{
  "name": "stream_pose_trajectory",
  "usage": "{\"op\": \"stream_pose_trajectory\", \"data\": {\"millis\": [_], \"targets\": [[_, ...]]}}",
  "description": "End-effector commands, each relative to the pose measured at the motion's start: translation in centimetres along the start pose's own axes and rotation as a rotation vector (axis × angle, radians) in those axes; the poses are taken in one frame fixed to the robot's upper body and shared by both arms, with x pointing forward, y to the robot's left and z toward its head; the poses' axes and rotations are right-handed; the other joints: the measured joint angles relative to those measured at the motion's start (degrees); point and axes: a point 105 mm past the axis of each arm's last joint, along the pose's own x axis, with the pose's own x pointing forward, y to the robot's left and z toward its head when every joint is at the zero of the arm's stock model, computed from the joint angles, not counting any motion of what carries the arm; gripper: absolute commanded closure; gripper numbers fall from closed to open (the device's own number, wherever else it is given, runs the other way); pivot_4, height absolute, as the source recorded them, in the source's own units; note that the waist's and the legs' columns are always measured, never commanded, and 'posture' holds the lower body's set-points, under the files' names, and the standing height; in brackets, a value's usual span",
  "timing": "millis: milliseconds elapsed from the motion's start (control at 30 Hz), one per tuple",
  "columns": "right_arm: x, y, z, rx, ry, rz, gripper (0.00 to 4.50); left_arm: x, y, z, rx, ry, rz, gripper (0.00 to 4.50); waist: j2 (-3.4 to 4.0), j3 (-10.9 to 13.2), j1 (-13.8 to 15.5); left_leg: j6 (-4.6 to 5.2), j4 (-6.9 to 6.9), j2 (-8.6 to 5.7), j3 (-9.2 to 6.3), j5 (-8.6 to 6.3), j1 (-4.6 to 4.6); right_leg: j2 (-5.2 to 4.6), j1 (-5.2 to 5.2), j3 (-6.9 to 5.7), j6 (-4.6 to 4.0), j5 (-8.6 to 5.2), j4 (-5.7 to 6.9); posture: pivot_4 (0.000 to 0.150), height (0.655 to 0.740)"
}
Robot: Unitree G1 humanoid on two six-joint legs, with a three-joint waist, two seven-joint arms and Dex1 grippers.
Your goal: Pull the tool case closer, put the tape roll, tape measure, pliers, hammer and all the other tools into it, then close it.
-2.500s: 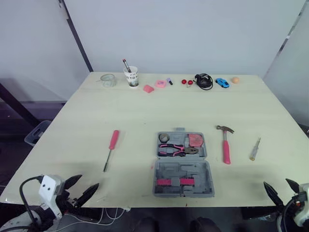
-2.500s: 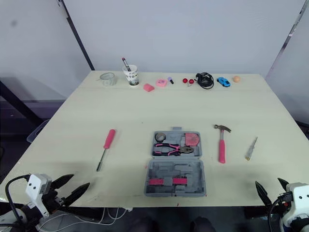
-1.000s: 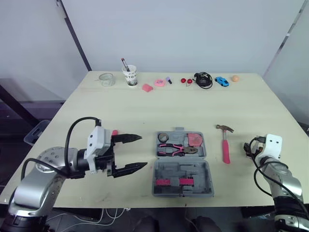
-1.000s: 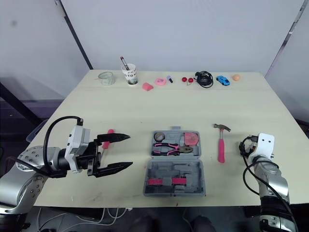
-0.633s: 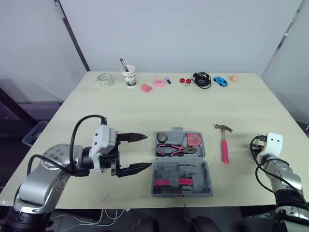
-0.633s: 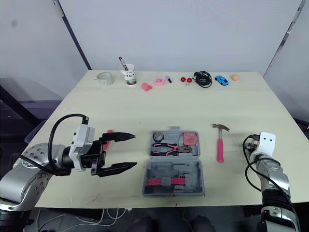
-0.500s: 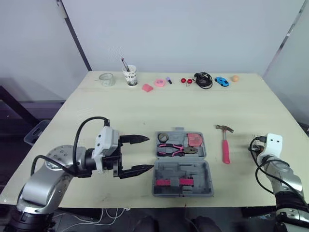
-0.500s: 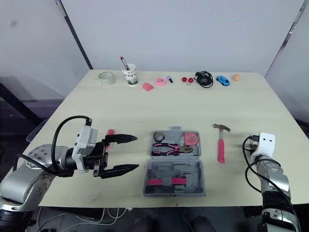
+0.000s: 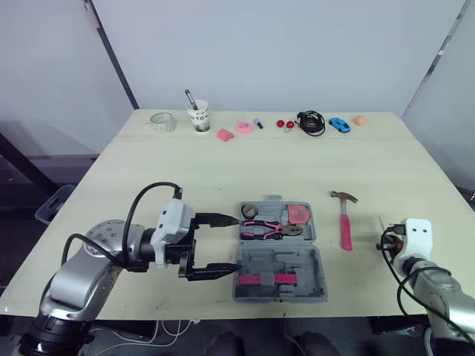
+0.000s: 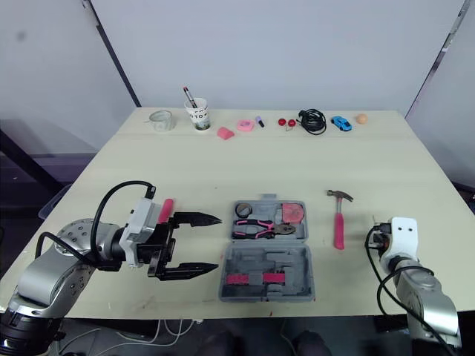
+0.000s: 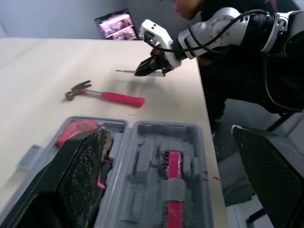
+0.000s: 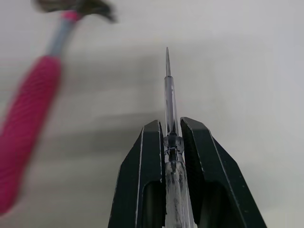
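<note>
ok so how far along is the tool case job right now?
Done: the tool case sits open near the front edge of the table, with pliers, tape roll and tape measure inside. In hand: the right pincer is shut on a clear screwdriver; the left pincer is open at the case's left side. Left: hammer and pink screwdriver lie on the table, then close the case.

Brings the left gripper [image 9: 237, 243], fingers spread, up to the tool case's [image 9: 297, 263] left edge; clamps the right gripper [image 12: 170, 126] onto the small screwdriver [image 12: 168, 90].
</note>
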Motion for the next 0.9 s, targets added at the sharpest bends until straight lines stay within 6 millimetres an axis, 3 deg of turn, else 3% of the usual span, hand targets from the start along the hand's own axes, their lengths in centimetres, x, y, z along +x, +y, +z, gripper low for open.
{"op": "stream_pose_trajectory", "data": {"millis": [33, 133, 467, 633, 767, 900], "targets": [[-1.5, 2.0, 0.9, 0.023, -0.035, 0.036, 4.48, 0.4, 0.0, 0.6, 0.043, -0.019, -0.038, 0.0, 0.0, 0.0, 0.1, 0.0, 0.0, 0.0, 0.0, 0.0, 0.0, 0.0, 0.0, 0.01, 0.0, 0.0, 0.0, 0.15, 0.74], [-2.0, 3.4, -0.3, 0.09, -0.008, 0.026, 4.48, 0.5, 0.0, 0.7, 0.05, -0.019, -0.064, 0.0, -0.01, 0.0, 0.1, 0.0, 0.0, 0.0, -0.01, 0.0, -0.01, 0.0, 0.0, 0.0, -0.01, -0.01, -0.01, 0.15, 0.74], [-1.5, 3.9, -2.3, 0.182, 0.033, -0.018, 4.48, 0.3, 0.1, 0.9, 0.062, -0.005, -0.097, 0.0, -0.01, 0.0, 0.0, 0.0, 0.01, 0.0, -0.04, 0.0, -0.01, 0.0, -0.01, 0.03, -0.09, -0.06, -0.01, 0.15, 0.74], [-1.8, 3.1, -2.1, 0.184, 0.024, -0.026, 2.24, 0.2, 0.2, 0.7, 0.062, 0.003, -0.096, 0.0, -0.01, 0.0, 0.0, 0.0, 0.01, 0.0, -0.04, 0.0, -0.01, 0.0, -0.01, 0.04, -0.09, -0.05, -0.01, 0.15, 0.74], [-2.6, 1.7, -0.5, 0.13, -0.032, -0.042, 0.18, 0.0, 0.2, 0.5, 0.059, 0.01, -0.085, 0.0, -0.01, 0.0, 0.1, 0.0, 0.01, -0.01, -0.04, 0.0, -0.01, -0.02, -0.01, 0.04, -0.09, -0.06, -0.01, 0.15, 0.74], [-3.8, 1.3, 1.5, 0.043, -0.086, 0.015, 0.05, -0.1, 0.1, 0.5, 0.058, 0.009, -0.077, 0.0, 0.0, 0.0, 0.0, 0.0, 0.01, -0.01, -0.03, 0.0, -0.01, -0.01, -0.01, 0.05, -0.07, -0.05, -0.01, 0.15, 0.74]]}}
